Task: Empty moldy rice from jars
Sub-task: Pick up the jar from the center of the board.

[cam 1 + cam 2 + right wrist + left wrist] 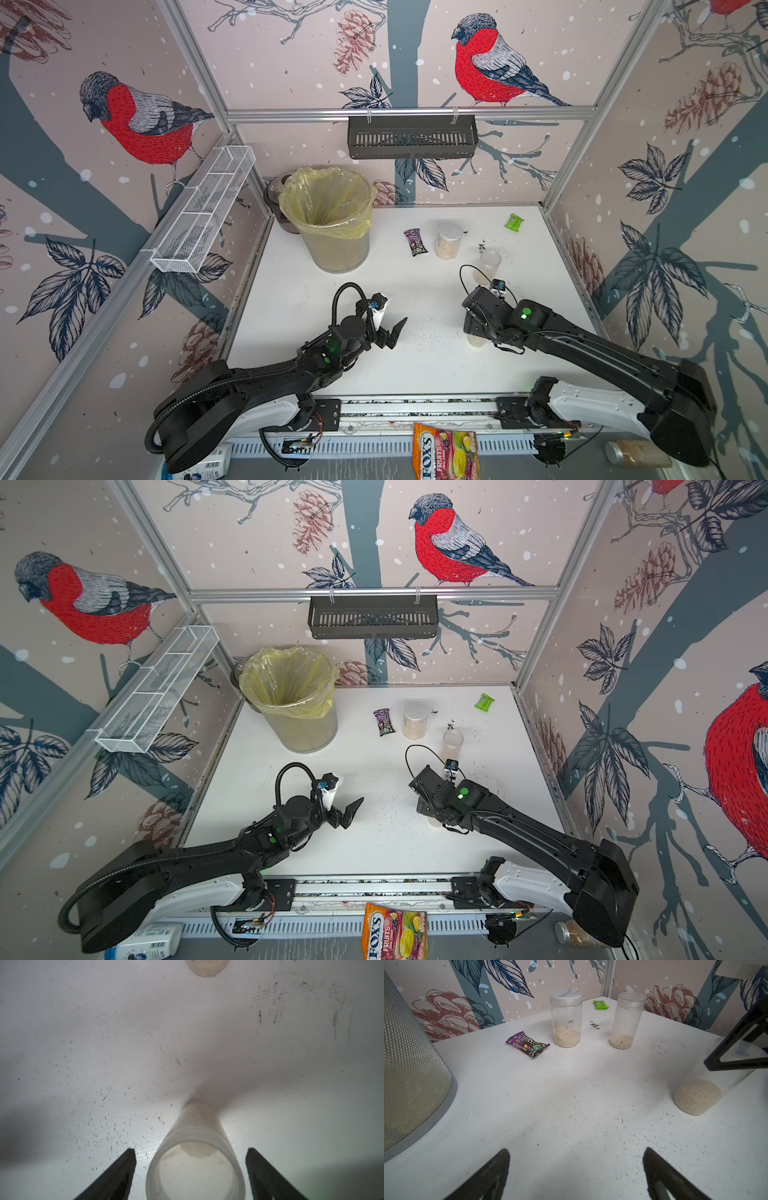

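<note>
**Right fingers bracket the near jar, grip not yet made**

The right gripper (190, 1150) hangs nose-down over the near slim jar (195, 1167), which stands upright on the white table (415, 374). The jar's long axis is vertical and runs straight up between the jaws. One finger flanks each side of the threaded neck, and table shows in both gaps, so the jaws are apart and nothing is clamped. The squeeze will have to come across the jar's width, just below the rim. The right arm is plainly the nearer one for this jar.

The left gripper (576, 1150) hovers low over bare table, its fingers spread wide and empty, well apart from all three jars.

The near jar is a clear, thin-walled plastic cylinder, smooth and probably slippery. The moldy rice (697, 1097) lies as a pale, fine-grained layer at its bottom. Whether a clear lid covers its mouth cannot be told for sure. Farther back stand a second slim jar (489, 266) with a shallower layer and a wider jar (449, 241) under a dotted silver lid (451, 229), both upright. The mesh-walled bin (336, 253), lined with a crinkled yellow bag (328, 183), stands across the table on the left arm's side, so the rice has some way to travel.
</note>
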You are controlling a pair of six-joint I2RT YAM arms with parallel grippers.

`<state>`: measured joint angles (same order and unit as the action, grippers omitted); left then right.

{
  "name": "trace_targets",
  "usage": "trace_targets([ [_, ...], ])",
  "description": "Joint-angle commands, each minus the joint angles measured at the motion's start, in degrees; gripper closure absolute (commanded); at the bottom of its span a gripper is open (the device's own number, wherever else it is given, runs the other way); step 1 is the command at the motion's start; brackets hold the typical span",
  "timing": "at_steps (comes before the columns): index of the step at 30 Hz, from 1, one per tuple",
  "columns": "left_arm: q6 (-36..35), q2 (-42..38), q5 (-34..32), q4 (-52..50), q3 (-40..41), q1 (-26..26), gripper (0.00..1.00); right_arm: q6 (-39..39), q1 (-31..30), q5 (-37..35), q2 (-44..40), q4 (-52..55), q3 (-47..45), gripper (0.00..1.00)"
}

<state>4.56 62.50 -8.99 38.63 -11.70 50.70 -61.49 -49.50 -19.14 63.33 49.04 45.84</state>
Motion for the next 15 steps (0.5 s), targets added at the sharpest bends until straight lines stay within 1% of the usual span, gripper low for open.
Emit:
trace_targets([
  [1, 0.7, 0.6, -0.4, 2.8, -0.5, 0.0, 0.02, 0.1, -0.2, -1.1, 0.3, -0.2, -0.1, 0.18],
  [15, 0.8, 0.4, -1.4, 1.4, -1.4, 0.0, 0.02, 0.8, -0.1, -1.2, 0.2, -2.7, -2.7, 0.27],
])
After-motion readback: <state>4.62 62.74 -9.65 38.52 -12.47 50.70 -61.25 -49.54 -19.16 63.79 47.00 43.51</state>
